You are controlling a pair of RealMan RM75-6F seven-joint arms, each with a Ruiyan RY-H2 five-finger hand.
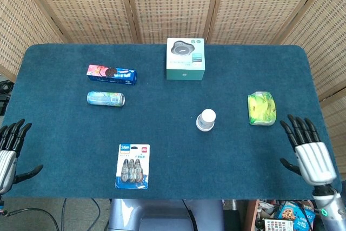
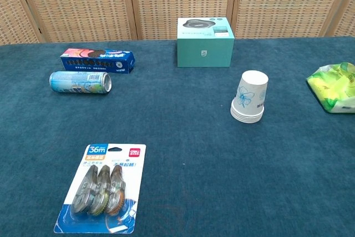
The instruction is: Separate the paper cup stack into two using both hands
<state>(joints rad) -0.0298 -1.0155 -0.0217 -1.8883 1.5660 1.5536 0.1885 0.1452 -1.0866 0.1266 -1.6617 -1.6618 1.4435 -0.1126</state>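
Blue felt table (image 1: 162, 128), wicker screens (image 1: 173, 4).

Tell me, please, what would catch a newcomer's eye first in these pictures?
Likely the paper cup stack, standing upside down and alone on the blue table, right of centre. Next the teal box at the far edge and the bright green packet to the right. Both hands, left hand and right hand, hover open at the near corners, touching nothing.

I see a dark blue cloth-covered table (image 1: 162, 133) backed by woven rattan screen panels (image 1: 167, 4) in wooden frames, under even light, with cables on the floor (image 1: 70, 215) below.
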